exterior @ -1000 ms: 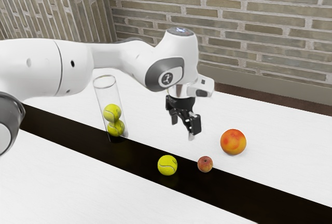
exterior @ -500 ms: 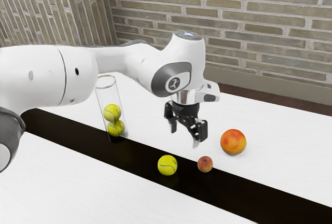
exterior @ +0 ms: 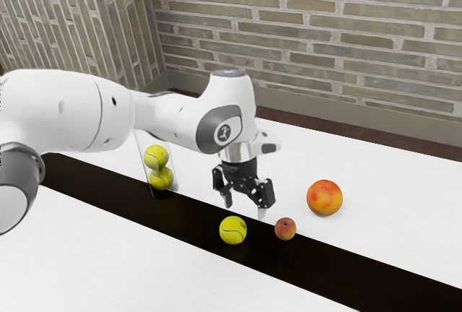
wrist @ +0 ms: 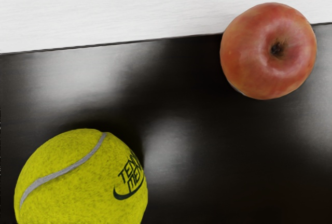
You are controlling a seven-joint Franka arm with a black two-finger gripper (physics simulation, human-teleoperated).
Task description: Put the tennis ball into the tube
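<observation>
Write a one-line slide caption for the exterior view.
Open gripper above the table, near a loose tennis ball and a small apple.

Gap, one: between ball [exterior: 232,230] and apple [exterior: 285,229], over black strip [exterior: 195,218]. Obstacle beside gap: apple. Obstacle beyond apple: orange [exterior: 325,198]. Obstacle well apart, toward exterior view's left: tube [exterior: 171,160], two balls inside.

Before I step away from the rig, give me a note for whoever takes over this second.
Gripper: open, empty, hovering above the loose tennis ball and the apple.
Job's things: loose ball on the dark strip, apple near it; tube farther off, two tennis balls stacked inside.
Done: the loose ball is not yet gripped.
Left: grip it, carry it to the tube, put it in.
</observation>
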